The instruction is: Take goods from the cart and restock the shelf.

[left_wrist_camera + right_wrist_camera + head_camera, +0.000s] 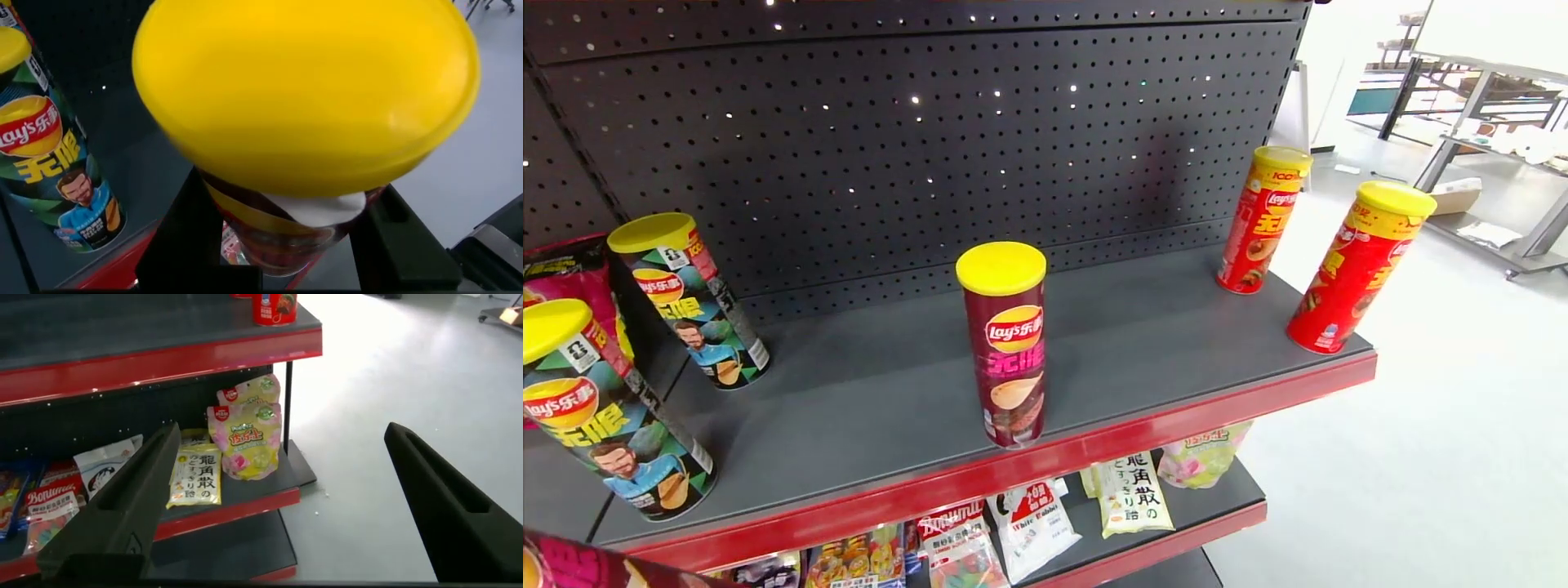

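The left gripper (290, 237) is closed on a can (302, 90), lid toward its wrist, at the shelf's (874, 384) near left edge; the free gap lies farther right. The right gripper (282, 433) hangs wide open, empty.

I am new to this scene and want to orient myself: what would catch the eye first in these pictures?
The big yellow lid of the chip can in the left gripper looms close to that wrist camera. On the dark shelf, a maroon can stands upright alone near the red front edge, with two red cans at its right end.
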{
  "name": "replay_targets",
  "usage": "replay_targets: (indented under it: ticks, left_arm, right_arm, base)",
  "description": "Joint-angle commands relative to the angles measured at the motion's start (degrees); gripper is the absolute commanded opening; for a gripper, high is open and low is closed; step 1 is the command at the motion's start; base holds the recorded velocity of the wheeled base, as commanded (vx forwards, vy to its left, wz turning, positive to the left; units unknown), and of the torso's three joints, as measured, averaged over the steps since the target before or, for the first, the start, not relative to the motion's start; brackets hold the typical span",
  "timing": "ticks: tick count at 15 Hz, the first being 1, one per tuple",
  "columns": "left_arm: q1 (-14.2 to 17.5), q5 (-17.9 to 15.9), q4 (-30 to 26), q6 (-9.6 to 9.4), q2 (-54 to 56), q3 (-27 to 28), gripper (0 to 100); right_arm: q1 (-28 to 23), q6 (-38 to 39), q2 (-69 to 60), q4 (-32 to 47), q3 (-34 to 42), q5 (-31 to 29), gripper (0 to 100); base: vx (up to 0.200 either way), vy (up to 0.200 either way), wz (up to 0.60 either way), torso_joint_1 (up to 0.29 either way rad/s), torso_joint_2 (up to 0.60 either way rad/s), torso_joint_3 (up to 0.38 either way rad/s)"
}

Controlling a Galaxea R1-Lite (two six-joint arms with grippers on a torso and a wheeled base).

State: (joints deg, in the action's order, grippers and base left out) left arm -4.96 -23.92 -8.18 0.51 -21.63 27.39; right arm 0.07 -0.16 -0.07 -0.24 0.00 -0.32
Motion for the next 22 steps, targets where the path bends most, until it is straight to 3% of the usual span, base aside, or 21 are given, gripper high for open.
replay_targets:
  ticks: [1,6,12,14,16,18,19,22]
  left_arm:
    - [0.0,0.0,0.0,-0.42,-7.6,2.9,0]
    - [-0.1,-1.8,8.4,-1.3,-21.2,7.0,0]
    - [-7.1,-0.5,14.6,-2.53,-36.5,11.6,0]
    - [-7.2,-0.3,18.9,-4.29,-43.3,13.9,0]
    - [-7.2,0.0,21.8,-4.73,-48.0,15.3,0]
    - [-7.3,0.5,26.4,-7.98,-54.6,17.3,0]
    - [-7.9,0.5,27.0,-8.69,-56.7,18.6,0]
    - [-10.2,0.5,27.6,-9.13,-62.7,24.0,0]
  right_arm:
    - [0.0,0.0,0.1,0.0,0.0,0.0,100]
    - [0.0,0.0,0.1,0.0,0.0,0.0,100]
    - [0.0,0.0,0.1,0.0,0.0,0.0,100]
    - [0.0,0.0,0.1,0.0,0.0,0.0,100]
    - [0.0,0.0,0.1,0.0,0.0,0.0,100]
    - [0.0,0.0,0.1,0.0,0.0,0.0,100]
    - [0.0,0.0,0.1,0.0,0.0,0.0,100]
    - [0.0,0.0,0.1,0.0,0.0,0.1,100]
  base:
    - [0.0,0.0,0.0,0.0,0.0,0.0]
    - [0.0,0.0,0.0,0.0,0.0,0.0]
    - [0.0,0.0,0.0,0.0,0.0,0.0]
    - [0.0,0.0,0.0,0.0,0.0,0.0]
    - [0.0,0.0,0.0,0.0,0.0,0.0]
    - [0.0,0.0,0.0,0.0,0.0,0.0]
    - [0.0,0.0,0.0,0.0,0.0,0.0]
    - [0.0,0.0,0.0,0.0,0.0,0.0]
